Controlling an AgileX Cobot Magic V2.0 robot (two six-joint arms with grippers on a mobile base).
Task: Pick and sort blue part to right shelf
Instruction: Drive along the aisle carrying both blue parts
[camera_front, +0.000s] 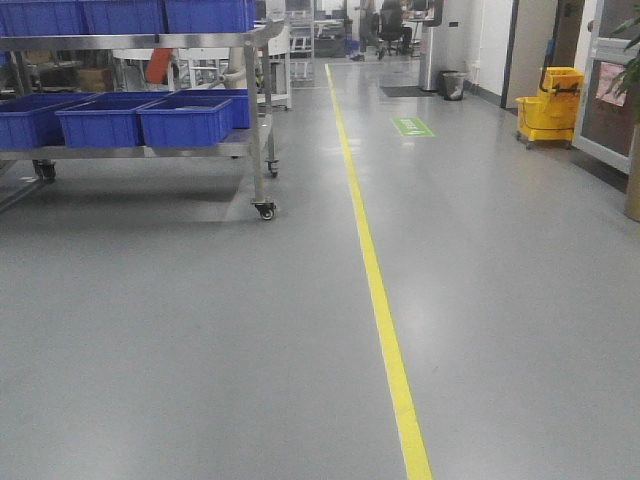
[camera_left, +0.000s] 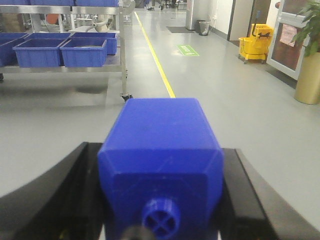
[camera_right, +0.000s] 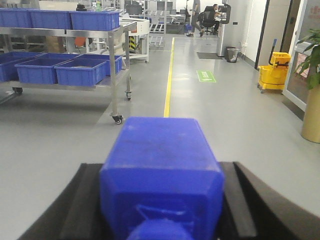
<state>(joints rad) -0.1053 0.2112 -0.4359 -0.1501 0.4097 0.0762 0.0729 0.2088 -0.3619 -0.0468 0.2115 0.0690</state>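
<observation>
In the right wrist view, my right gripper (camera_right: 160, 165) is shut on the blue part (camera_right: 161, 150), a deep-blue block with sloped shoulders and a wide cap facing the camera. Black fingers (camera_right: 65, 200) press both its sides. In the left wrist view, my left gripper (camera_left: 160, 148) is shut on a similar blue block with a tiny round knob (camera_left: 161, 140). Its fingers (camera_left: 60, 195) flank the block. Neither gripper shows in the front view.
A wheeled steel shelf cart (camera_front: 256, 120) with blue bins (camera_front: 185, 120) stands at the far left; it also shows in the wrist views (camera_left: 122, 50) (camera_right: 112, 65). A yellow floor line (camera_front: 375, 280) runs ahead. A yellow mop bucket (camera_front: 548, 108) and a bin (camera_front: 453, 85) stand at the right.
</observation>
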